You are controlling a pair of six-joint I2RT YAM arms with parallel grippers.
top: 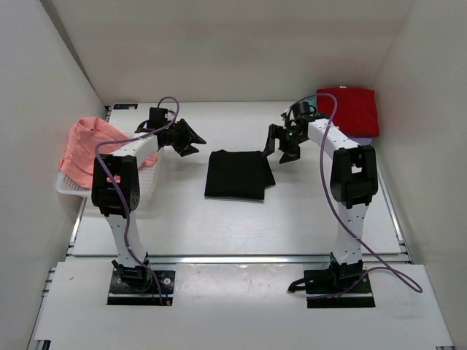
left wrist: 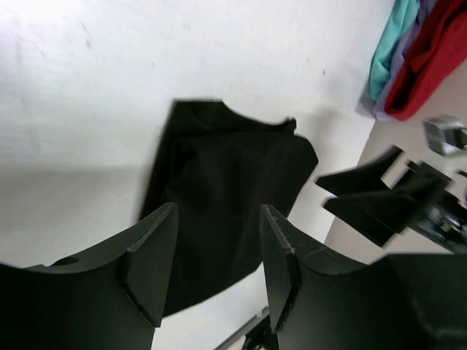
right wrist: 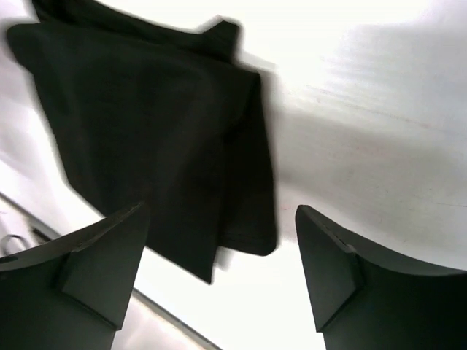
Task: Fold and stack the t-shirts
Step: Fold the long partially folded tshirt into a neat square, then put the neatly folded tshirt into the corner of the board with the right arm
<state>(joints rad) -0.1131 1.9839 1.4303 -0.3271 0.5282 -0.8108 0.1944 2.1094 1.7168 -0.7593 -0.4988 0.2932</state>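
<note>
Black t-shirt [top: 237, 175] folded flat at the middle of the table [top: 219, 226], clear of both grippers.

Left gripper [top: 191, 142] hangs just off its far left corner and right gripper [top: 281, 149] off its far right corner, fingers spread wide and holding nothing. A red t-shirt [top: 349, 109] tops the stack in the table's far right corner; a salmon-pink t-shirt [top: 87, 149] lies in the white basket [top: 69, 188] at the left edge.

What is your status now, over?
Left gripper open, empty. Right gripper open, empty. Black shirt folded, lies flat between them. Nothing blocks it.
</note>
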